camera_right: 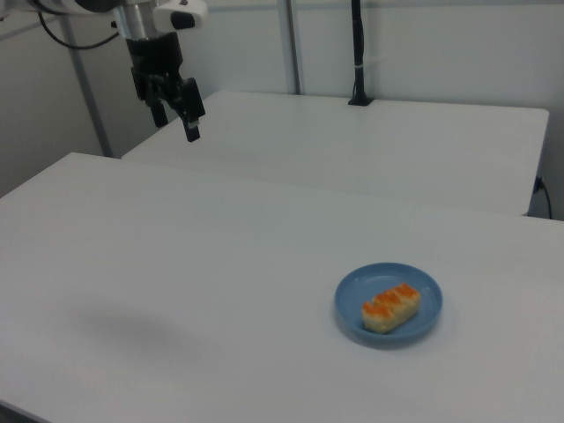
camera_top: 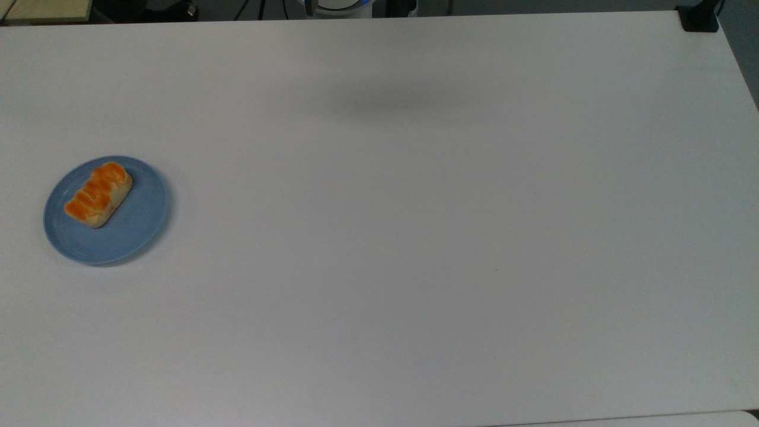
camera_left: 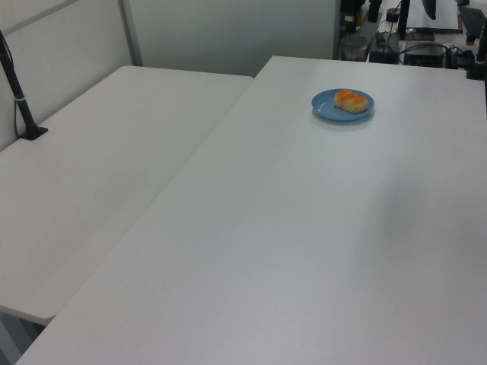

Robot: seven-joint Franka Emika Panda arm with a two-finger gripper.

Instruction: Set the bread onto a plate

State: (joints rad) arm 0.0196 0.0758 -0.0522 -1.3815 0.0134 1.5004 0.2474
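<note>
The bread (camera_top: 98, 194), a small loaf with an orange-brown segmented top, lies on the light-blue plate (camera_top: 133, 228) near the top view's left edge. The left view has the bread (camera_left: 351, 100) and plate (camera_left: 329, 109) at the far end of the table. In the right view the bread (camera_right: 390, 307) rests on the plate (camera_right: 357, 291) at lower right. My gripper (camera_right: 176, 126) hangs high above the table at the right view's upper left, far from the plate, open and holding nothing.
A second white table (camera_right: 370, 150) adjoins the far side in the right view, with a black post (camera_right: 357, 53) clamped at its back. A black clamp (camera_top: 699, 19) sits at the top view's upper right corner. The arm's soft shadow (camera_top: 385, 104) falls on the table.
</note>
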